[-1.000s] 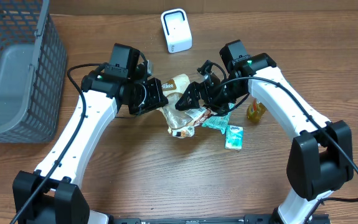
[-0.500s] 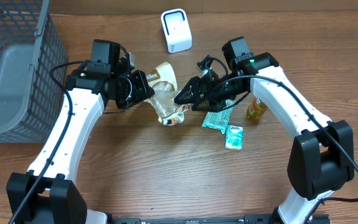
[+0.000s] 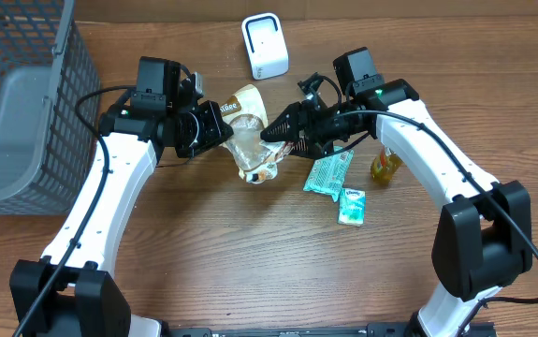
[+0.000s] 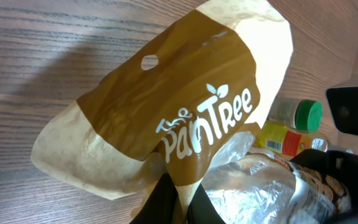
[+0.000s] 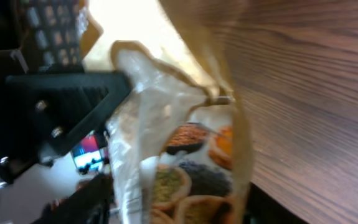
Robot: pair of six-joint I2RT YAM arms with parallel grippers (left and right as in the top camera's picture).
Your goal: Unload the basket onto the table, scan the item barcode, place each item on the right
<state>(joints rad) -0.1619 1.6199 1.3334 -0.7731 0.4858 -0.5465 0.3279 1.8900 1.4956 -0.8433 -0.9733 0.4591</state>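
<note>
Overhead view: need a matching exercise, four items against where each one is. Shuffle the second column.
Things:
1. mesh basket
2. white scanner
3. snack bag
4. yellow bottle

Places:
A. pinched by the left gripper
B. far side, centre
C. far left
D. just right of the teal packets

Pairs: 1-C, 2-B, 3-A, 4-D
</note>
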